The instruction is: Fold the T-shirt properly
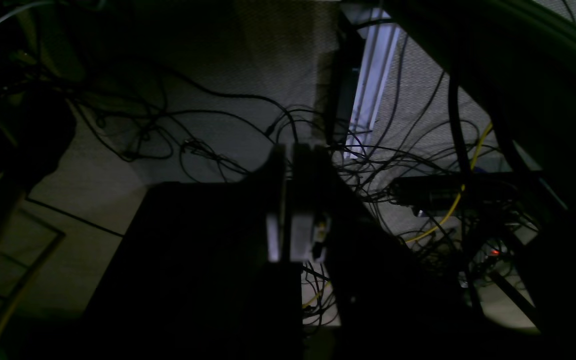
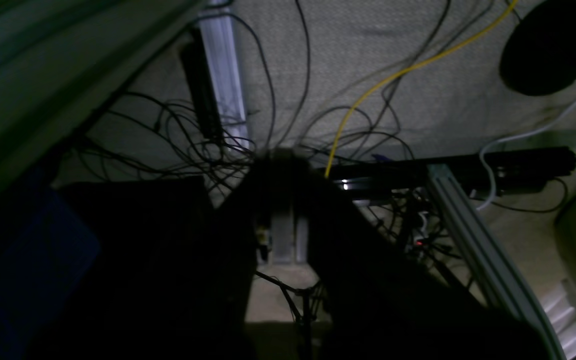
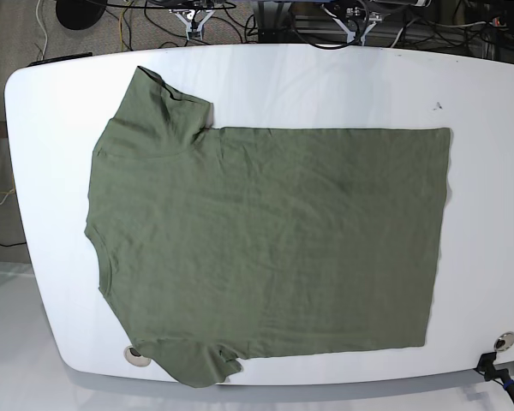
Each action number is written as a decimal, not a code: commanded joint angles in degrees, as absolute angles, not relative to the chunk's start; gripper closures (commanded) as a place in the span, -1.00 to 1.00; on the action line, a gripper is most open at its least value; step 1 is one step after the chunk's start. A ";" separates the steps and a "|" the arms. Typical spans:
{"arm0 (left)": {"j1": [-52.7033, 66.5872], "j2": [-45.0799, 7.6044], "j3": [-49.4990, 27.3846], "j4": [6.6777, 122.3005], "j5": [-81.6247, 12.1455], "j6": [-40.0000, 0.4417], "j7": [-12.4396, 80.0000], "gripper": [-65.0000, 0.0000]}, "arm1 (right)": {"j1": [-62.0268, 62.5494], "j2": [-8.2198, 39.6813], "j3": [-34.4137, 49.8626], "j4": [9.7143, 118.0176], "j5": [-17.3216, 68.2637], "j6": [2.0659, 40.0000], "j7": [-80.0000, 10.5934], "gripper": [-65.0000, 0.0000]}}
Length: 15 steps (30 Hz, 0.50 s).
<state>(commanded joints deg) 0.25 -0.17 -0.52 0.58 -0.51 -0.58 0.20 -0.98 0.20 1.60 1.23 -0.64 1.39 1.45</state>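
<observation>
Two pairs of jaws: both away from the cloth, at the far side of the tabletop in your base view.
Left jaws: pressed together, with nothing you can see pinched in them; the wrist picture is dark.
Right jaws: pressed together too, nothing visible between the tips, black cables behind them.
T-shirt: olive green, spread wide over the middle and left of your white tabletop, not folded.
Hem: at your picture's right, running fairly straight from the far corner to the near one.
Neckline: at the left, facing the tabletop's left side.
Far sleeve: poking up and away, creased, with its opening toward the far right.
Near sleeve: rumpled, its tip reaching over the near edge.
Body: mostly flat, with shallow wrinkles.
Round holes: one beside the near sleeve, another at your near right corner.
</observation>
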 joint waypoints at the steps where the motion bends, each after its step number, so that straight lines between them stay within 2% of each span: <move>1: 0.08 -0.22 -0.32 0.45 -0.38 -0.49 0.40 0.99 | -0.90 0.28 1.47 1.47 -0.69 1.25 1.48 1.00; 15: 0.05 -0.34 -0.51 0.00 -0.63 -0.74 0.15 0.99 | -1.00 -0.71 1.51 2.12 -0.19 0.78 1.44 1.00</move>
<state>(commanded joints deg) 0.05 -0.34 -0.51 0.00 -0.63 -0.74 0.15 -1.00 -0.71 1.51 2.12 -0.19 0.78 1.44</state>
